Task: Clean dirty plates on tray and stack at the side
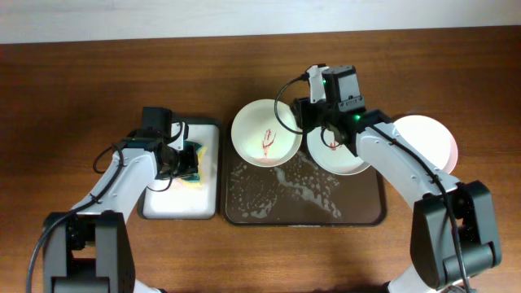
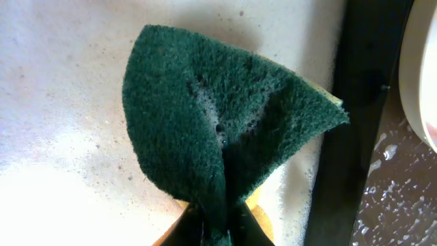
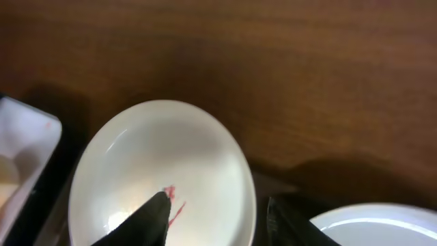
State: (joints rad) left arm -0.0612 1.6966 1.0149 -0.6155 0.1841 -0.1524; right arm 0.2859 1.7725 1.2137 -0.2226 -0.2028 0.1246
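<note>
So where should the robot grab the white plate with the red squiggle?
Pinch the cream plate by its raised rim, coming from the right, where the open right gripper is. It lies flat and shallow on the tray, so only the rim fits between fingers.

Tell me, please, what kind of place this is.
Likely a robot lab bench staged for dishwashing: a wooden table, a foamy tray with red-smeared plates, and a green sponge in the left hand.

Two red-smeared plates (image 1: 264, 132) on foamy tray (image 1: 358, 207)
</note>
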